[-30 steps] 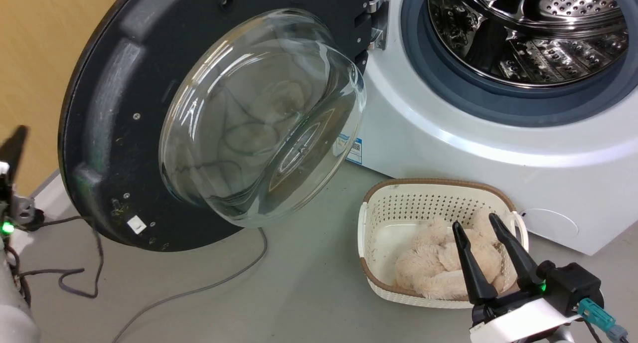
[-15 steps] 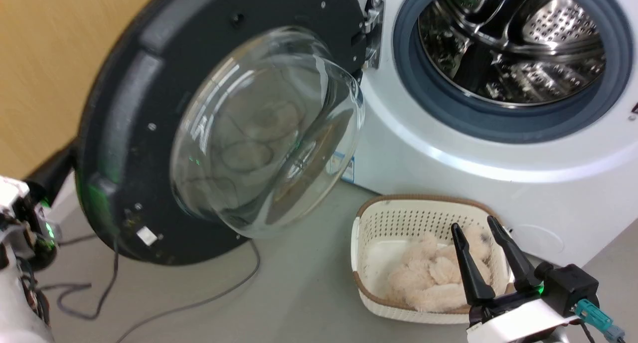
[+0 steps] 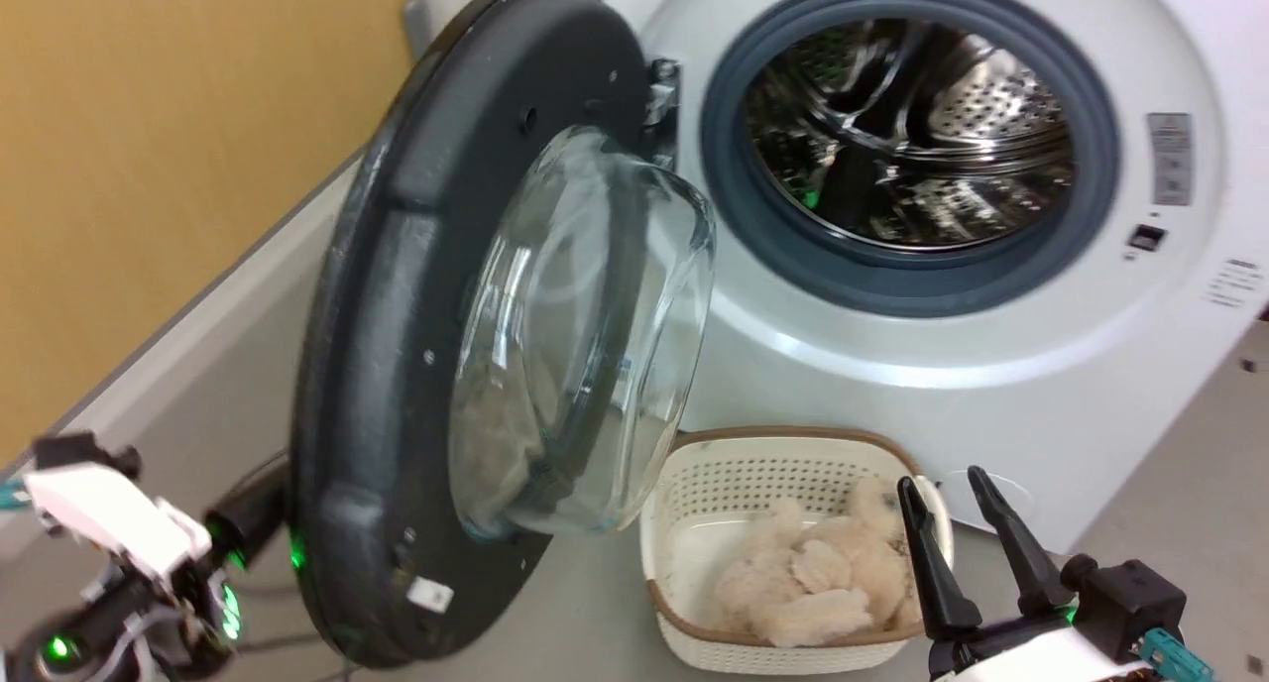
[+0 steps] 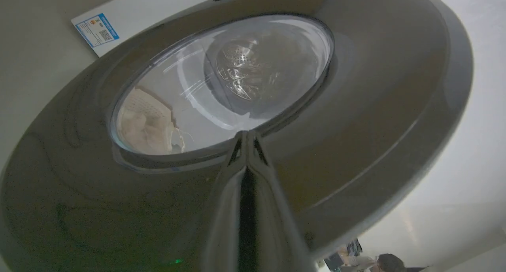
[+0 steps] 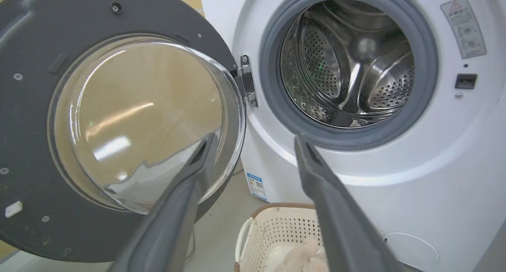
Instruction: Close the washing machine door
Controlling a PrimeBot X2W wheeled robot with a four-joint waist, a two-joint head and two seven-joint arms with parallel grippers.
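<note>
**Door-closing push.**
The washing machine door [image 3: 387, 385] is hung half open beside the drum [image 3: 912, 157]. The closed left tool [image 4: 247, 133] is set against its outer face, where a steady push is advised. The right tool [image 3: 940, 484] is held open.

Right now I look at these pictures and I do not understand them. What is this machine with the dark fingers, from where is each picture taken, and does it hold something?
It is a two-armed robot facing a washing machine. One picture comes from its head; the other two come from cameras on its wrists. The door stands open. The left gripper, fingers shut, is at the door's outer side. The right gripper is open and holds nothing. On the floor a basket holds fluffy cloth.
</note>
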